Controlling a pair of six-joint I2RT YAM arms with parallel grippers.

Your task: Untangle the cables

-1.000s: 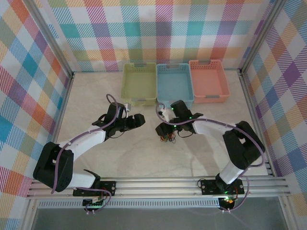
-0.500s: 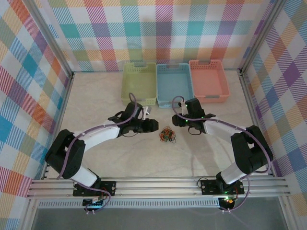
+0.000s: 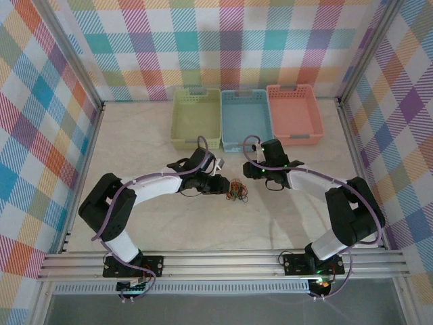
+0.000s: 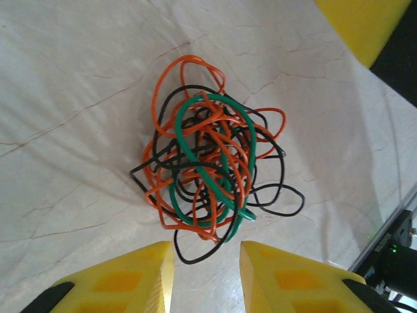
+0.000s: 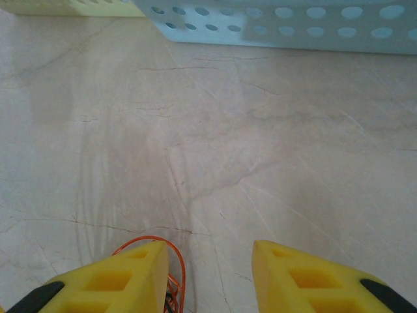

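The cables (image 3: 236, 189) lie on the table as one small tangle of orange, black and green wire. From the left wrist, the cables (image 4: 208, 169) sit just beyond my fingertips, and the lowest black loop reaches into the gap between them. My left gripper (image 3: 220, 184) (image 4: 207, 251) is open, right beside the tangle's left side. My right gripper (image 3: 252, 170) (image 5: 210, 251) is open over bare table, above and to the right of the tangle. An orange cable loop (image 5: 178, 270) shows beside its left finger (image 5: 124, 277).
Three baskets stand in a row at the back: yellow-green (image 3: 196, 118), blue (image 3: 247, 118) and salmon (image 3: 294, 114). The blue basket's perforated wall (image 5: 293, 26) is just ahead of my right gripper. Metal frame rails run along the table's sides and front.
My left arm has swung right and its gripper has closed in on the tangle. My right gripper drew back from the tangle a second ago, then stayed still.
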